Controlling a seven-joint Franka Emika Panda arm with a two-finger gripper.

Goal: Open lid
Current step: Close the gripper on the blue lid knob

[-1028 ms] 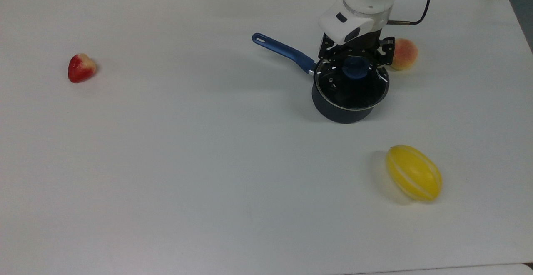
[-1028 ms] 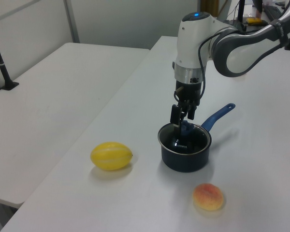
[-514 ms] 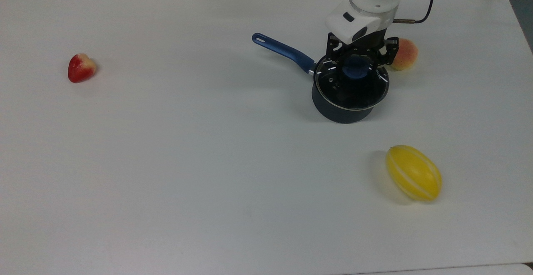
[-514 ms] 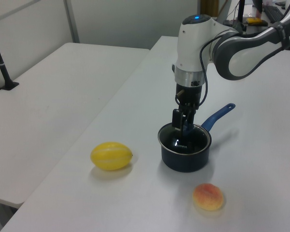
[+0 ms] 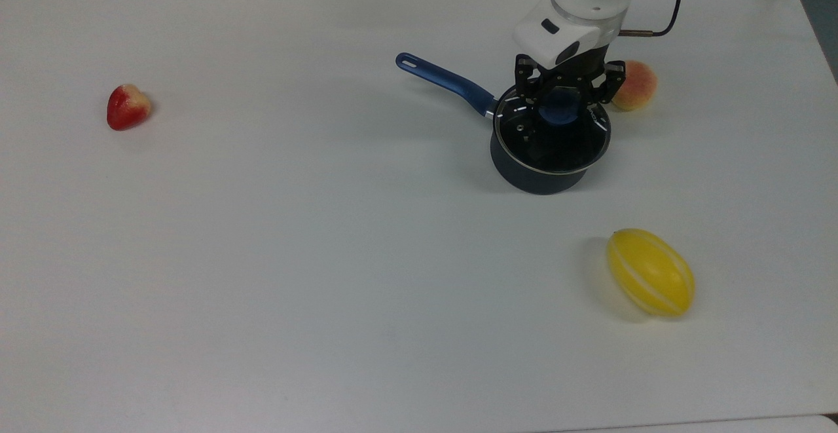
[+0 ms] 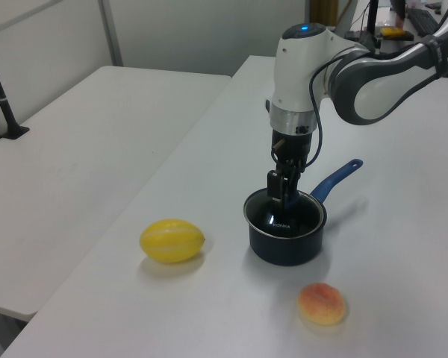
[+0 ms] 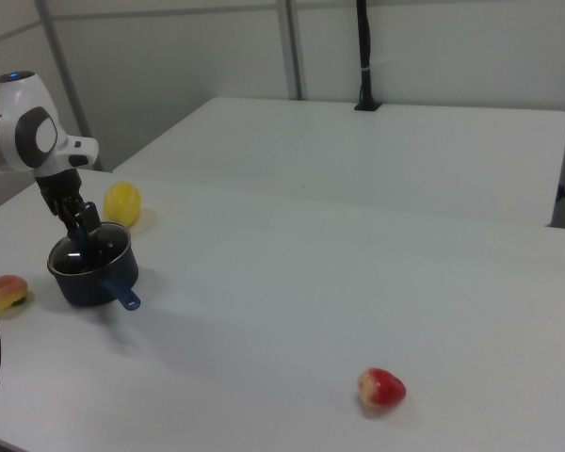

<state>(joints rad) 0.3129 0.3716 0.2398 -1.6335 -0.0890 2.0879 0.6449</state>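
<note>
White table [image 5: 327, 289] fills the scene. Nearest the camera in the top view, a yellow melon [image 5: 651, 281] lies on its side toward the top view's right, well apart from the rest; in the left view the same melon [image 6: 172, 240] is at the left view's left of the pan. Farther back sits the dark saucepan [image 5: 548, 151], upright on the table, with its blue handle [image 5: 446, 82] running off to the top view's left and away. The lid [image 5: 553, 133] is on the saucepan, seated flat on the rim, glass with a metal edge, and the blue knob [image 5: 558, 106] is at its centre. The gripper [image 5: 562, 97] comes straight down over the lid; its two black fingers [image 5: 525, 84] are spread, one on each side of the knob, flanking it closely; cannot tell if they touch it. In the left view the gripper [image 6: 279, 195] hangs just over the pan mouth under the white arm [image 6: 302, 67]. In the right view the gripper [image 7: 81, 226] is over the saucepan [image 7: 88, 271] at the right view's left. A peach [image 5: 633, 84] lies just beyond the pan on the top view's right, close to the gripper but apart from the pan. A strawberry [image 5: 127, 106] lies far off at the top view's left, alone.
</note>
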